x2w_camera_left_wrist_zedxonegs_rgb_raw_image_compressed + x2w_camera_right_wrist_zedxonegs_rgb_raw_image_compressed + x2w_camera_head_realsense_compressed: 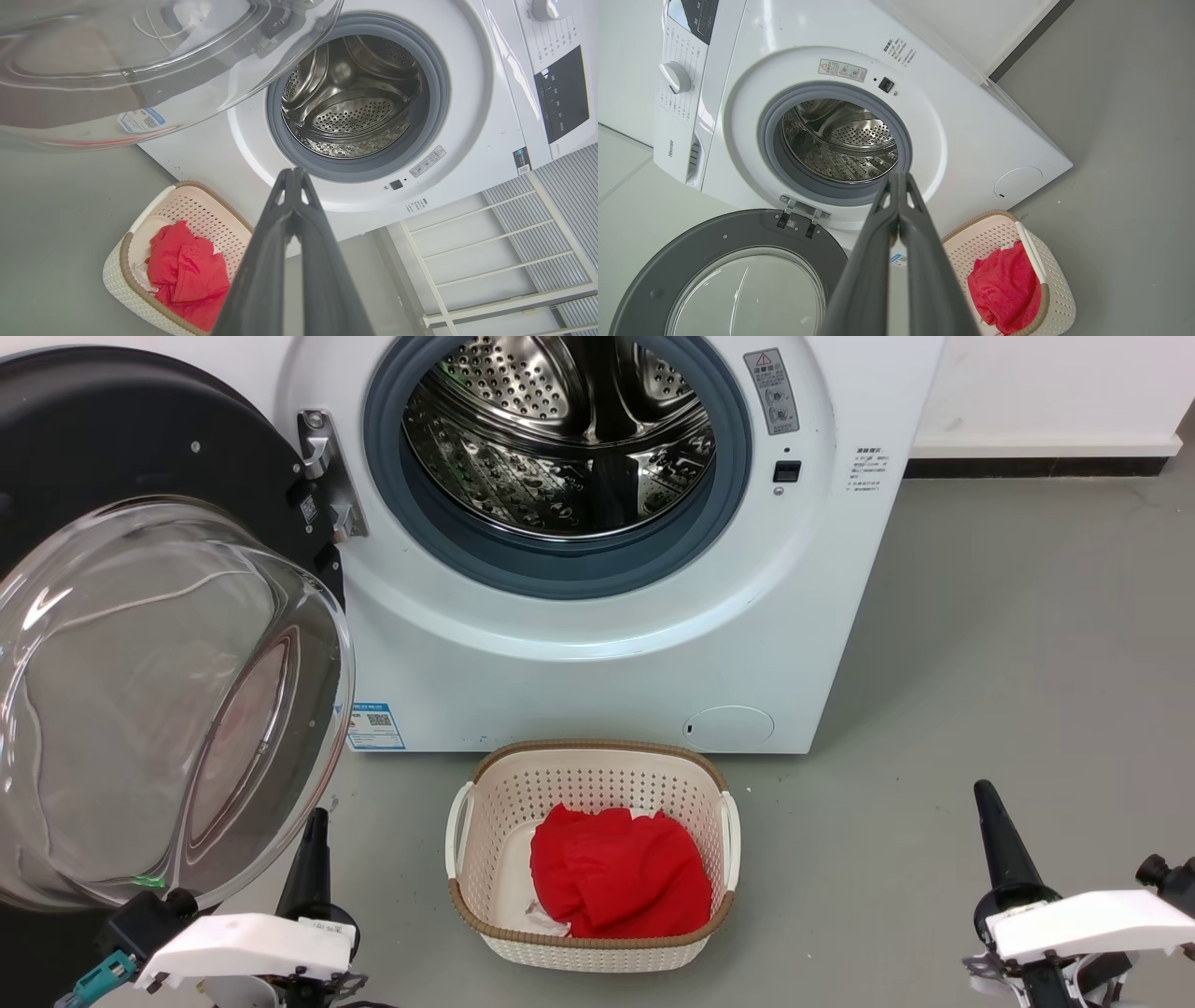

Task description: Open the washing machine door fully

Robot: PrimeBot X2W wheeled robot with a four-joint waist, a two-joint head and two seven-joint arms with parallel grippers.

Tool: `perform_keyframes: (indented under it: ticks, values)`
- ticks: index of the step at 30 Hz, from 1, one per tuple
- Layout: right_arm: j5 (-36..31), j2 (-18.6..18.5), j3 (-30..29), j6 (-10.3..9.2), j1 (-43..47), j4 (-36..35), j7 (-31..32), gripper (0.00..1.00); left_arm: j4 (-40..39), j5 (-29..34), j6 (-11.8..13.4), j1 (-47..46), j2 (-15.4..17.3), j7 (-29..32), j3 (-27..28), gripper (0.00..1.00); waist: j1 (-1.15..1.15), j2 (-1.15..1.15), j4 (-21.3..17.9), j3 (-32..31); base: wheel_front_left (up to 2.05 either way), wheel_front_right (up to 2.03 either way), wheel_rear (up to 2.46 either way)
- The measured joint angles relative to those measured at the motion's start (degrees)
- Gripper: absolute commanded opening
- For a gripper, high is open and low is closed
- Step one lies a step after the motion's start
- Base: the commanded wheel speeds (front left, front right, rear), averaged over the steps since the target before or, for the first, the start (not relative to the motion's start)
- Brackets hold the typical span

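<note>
Black-rimmed washing machine door (159, 644) stands swung wide; left gripper (317, 821) and right gripper (988, 803) are both pinched closed, empty. Any final nudge should be slow and gentle.

Grey floor (1008, 644): washing machine (607, 691), laundry basket (588, 784).

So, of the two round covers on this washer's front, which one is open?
The washing machine door, the big black disc with the glass bowl, swung out to the left. The small white flap lower down sits flush and shut.
</note>
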Motion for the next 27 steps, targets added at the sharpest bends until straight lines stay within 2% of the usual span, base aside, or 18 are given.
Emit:
perform_keyframes:
  ticks: [6, 12, 27]
  values:
    - [3.98, -0.03, -0.29, 0.00, -0.41, 0.33, 0.81, 0.00, 0.11, -3.98, -0.15, -0.49, -0.03, 0.93, 0.20, 0.00, 0.00, 0.00, -0.11, 0.01, 0.00, 0.00, 0.00]
    - [11.18, -0.05, -0.81, 0.00, -1.25, 0.91, 2.27, 0.00, 0.30, -11.28, -0.25, -0.93, -0.10, 2.68, 0.47, 0.00, 0.00, 0.00, -0.31, 0.04, 0.00, 0.00, 0.00]
    - [19.11, -0.07, -1.47, 0.00, -1.77, 1.69, 4.00, 0.00, 0.52, -19.39, -0.42, -1.82, -0.18, 4.68, 0.71, 0.00, 0.00, 0.00, -0.57, 0.07, 0.00, 0.00, 0.00]
